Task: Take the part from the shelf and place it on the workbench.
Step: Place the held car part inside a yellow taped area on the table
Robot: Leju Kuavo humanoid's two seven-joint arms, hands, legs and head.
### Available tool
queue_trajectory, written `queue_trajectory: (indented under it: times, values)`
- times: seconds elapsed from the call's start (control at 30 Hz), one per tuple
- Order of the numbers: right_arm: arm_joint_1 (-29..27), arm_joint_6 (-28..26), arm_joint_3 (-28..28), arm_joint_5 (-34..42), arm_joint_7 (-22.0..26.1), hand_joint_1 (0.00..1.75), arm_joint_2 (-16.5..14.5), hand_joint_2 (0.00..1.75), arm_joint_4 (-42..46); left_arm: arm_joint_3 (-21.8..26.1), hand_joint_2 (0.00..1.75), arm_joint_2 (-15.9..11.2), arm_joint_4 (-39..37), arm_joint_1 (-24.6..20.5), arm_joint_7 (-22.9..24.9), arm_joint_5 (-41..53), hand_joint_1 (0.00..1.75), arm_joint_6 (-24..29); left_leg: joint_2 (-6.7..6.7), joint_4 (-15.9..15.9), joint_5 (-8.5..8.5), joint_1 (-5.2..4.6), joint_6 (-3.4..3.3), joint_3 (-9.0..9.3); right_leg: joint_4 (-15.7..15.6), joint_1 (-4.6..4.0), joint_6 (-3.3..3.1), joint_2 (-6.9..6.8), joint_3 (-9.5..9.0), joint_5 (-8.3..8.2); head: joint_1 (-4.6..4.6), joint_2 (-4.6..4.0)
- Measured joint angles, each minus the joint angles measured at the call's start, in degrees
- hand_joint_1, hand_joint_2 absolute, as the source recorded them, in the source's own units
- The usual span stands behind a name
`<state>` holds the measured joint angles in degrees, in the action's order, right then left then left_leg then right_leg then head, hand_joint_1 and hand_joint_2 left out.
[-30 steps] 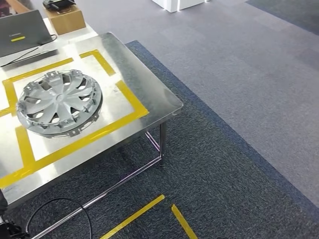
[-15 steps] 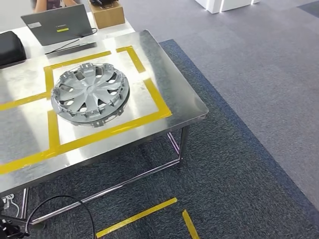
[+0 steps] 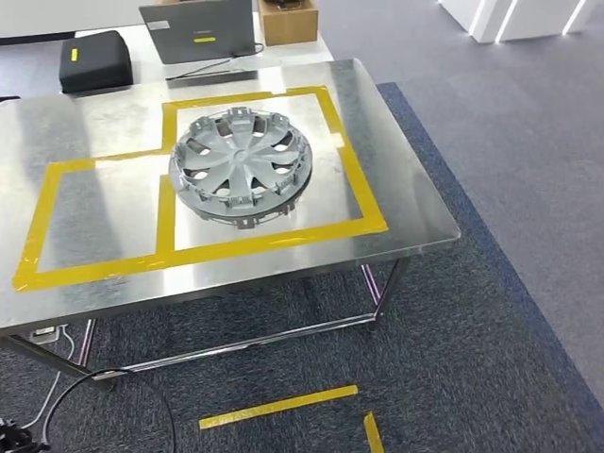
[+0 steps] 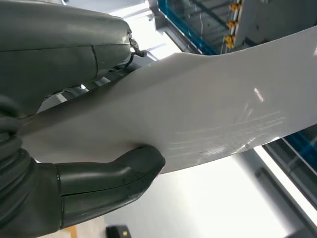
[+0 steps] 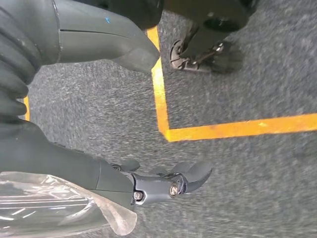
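Grey carpet marked with yellow tape lines surrounds a steel workbench, whose top carries yellow-taped rectangles as set-down bays. The part, a smooth pale panel, is pinched in the left hand, thumb under, fingers over, probably to keep it level on the way to the bench. The right hand hangs over the floor, fingers apart, holding nothing. A silver hubcap fills the right-hand bay; a laptop sits beyond the far edge.

Workbench: brushed metal, semi-glossy, marked with yellow tape. Wheel cover: matt grey plastic. Floor carpet: rough dark weave. White part: smooth, glossy, faint scuffs. Box: cardboard.
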<state>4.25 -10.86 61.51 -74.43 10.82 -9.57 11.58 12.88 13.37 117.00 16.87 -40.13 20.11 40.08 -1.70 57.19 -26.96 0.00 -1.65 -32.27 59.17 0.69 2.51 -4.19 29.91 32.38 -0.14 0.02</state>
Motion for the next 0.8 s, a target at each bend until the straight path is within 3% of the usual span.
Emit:
queue_trajectory:
  times: [0.07,0.1,0.13,0.17,0.23,0.3,0.37,0.4,0.43,0.5,0.57,0.63,0.67,0.7,0.73,0.8]
  values:
    - [-0.1,0.06,0.0,-0.01,-0.01,0.0,0.0,1.75,0.0,-0.21,1.75,0.02,0.14,-0.06,0.0,-0.41,1.75,-0.01,1.33,-0.1,0.16,0.2,-0.37,-0.07,7.39,0.12,0.23,3.23,3.64,3.67,0.35,0.0]
    - [-0.22,0.08,0.0,-0.02,-0.05,0.0,0.0,1.75,-0.01,-0.37,1.75,0.01,0.15,-0.05,0.0,-0.68,1.75,-0.01,2.11,-0.09,0.18,0.21,-0.44,-0.14,11.39,0.12,0.29,3.81,5.75,5.13,0.42,0.0]
    - [-0.34,0.09,0.0,-0.02,-0.1,0.0,0.0,1.75,-0.01,-0.5,1.75,-0.02,0.15,-0.01,0.0,-0.93,1.75,-0.02,2.9,-0.07,0.18,0.21,-0.47,-0.15,13.94,0.12,0.32,4.01,7.25,5.6,0.44,0.0]
    - [-0.41,0.11,0.0,-0.02,-0.13,0.0,0.0,1.75,-0.02,-0.59,1.75,-0.04,0.15,0.03,0.0,-1.12,1.75,-0.02,3.74,-0.05,0.18,0.21,-0.46,-0.11,14.32,0.12,0.29,4.09,7.78,4.83,0.46,0.0]
    - [-0.41,0.13,0.0,-0.03,-0.15,0.0,0.0,1.75,-0.01,-0.71,1.75,-0.1,0.15,0.08,0.0,-1.49,1.75,-0.02,5.42,0.0,0.13,0.24,-0.33,0.09,8.2,0.22,0.08,4.94,5.52,0.35,0.46,0.0]
    - [-0.36,0.13,0.0,-0.03,-0.17,0.0,0.0,1.75,-0.01,-0.84,1.75,-0.17,0.15,0.06,0.0,-1.95,1.75,-0.02,6.86,0.23,0.0,0.19,0.13,0.07,0.48,0.45,-0.25,7.44,2.21,-2.81,0.43,0.0]
    - [-0.33,0.11,0.01,-0.03,-0.24,0.0,0.0,1.75,-0.02,-0.92,1.75,-0.27,0.15,0.1,0.0,-2.26,1.75,-0.02,8.06,0.36,0.11,0.31,0.91,-0.33,-2.17,0.42,-0.64,8.68,0.79,-2.95,0.4,0.0]
    - [-0.3,0.09,0.02,-0.03,-0.28,0.0,0.0,1.75,-0.01,-0.94,1.75,-0.33,0.15,0.15,0.0,-2.34,1.75,-0.02,8.68,0.33,0.25,0.45,1.33,-0.56,-2.38,0.35,-0.9,8.2,0.55,-2.97,0.38,0.0]
    - [-0.27,0.08,0.04,-0.05,-0.31,0.0,-0.03,1.75,-0.01,-0.95,1.75,-0.39,0.15,0.25,0.0,-2.44,1.75,-0.02,8.6,0.38,0.26,0.54,1.7,-0.7,-2.48,0.35,-1.24,7.57,0.35,-3.1,0.39,0.0]
    - [-0.26,0.07,0.07,-0.1,-0.37,0.0,-0.11,1.75,0.0,-0.96,1.75,-0.61,0.15,0.19,0.0,-2.84,1.75,-0.02,6.19,2.51,-1.1,0.43,2.28,-1.68,-2.88,0.47,-1.99,6.13,0.03,-3.26,0.03,0.0]
    - [-0.37,0.09,0.1,-0.16,-0.55,0.0,-0.16,1.75,0.0,-1.05,1.75,-0.86,0.13,0.02,0.0,-3.5,1.75,-0.02,3.18,9.11,-4.52,0.4,2.72,-4.73,-3.05,0.4,-2.52,4.44,-0.19,-3.12,-0.35,0.0]
    - [-0.47,0.1,0.15,-0.21,-0.78,0.0,-0.17,1.75,0.0,-1.25,1.75,-1.22,0.09,0.07,0.0,-4.33,1.75,-0.02,2.45,15.92,-6.98,0.56,3.03,-8.0,-3.02,0.28,-2.67,2.71,-0.29,-2.89,-0.39,0.0]
    - [-0.47,0.1,0.17,-0.23,-0.86,0.0,-0.17,1.75,0.0,-1.35,1.75,-1.46,0.07,0.13,0.0,-4.71,1.75,-0.02,2.33,16.84,-6.71,0.6,3.07,-8.43,-3.01,0.24,-2.66,1.88,-0.39,-2.76,-0.39,0.0]
    - [-0.43,0.11,0.2,-0.25,-0.91,0.0,-0.17,1.75,0.0,-1.45,1.75,-1.68,0.05,0.17,0.0,-5.02,1.75,-0.03,2.13,15.46,-5.37,0.61,3.02,-7.7,-3.01,0.21,-2.61,1.13,-0.58,-2.62,-0.4,0.0]
    - [-0.37,0.11,0.21,-0.26,-0.94,0.0,-0.18,1.75,0.0,-1.54,1.75,-1.85,0.04,0.19,0.0,-5.21,1.75,-0.03,1.64,12.13,-3.35,0.57,2.85,-5.96,-3.02,0.16,-2.53,0.43,-0.85,-2.45,-0.39,0.0]
    - [-0.28,0.13,0.22,-0.31,-0.97,0.0,-0.21,1.75,0.0,-1.75,1.75,-2.13,0.03,0.11,0.0,-5.43,1.75,-0.03,-0.96,4.34,-0.43,0.12,2.21,-1.96,-2.96,-0.12,-2.16,-0.82,-1.34,-1.97,-0.43,0.0]
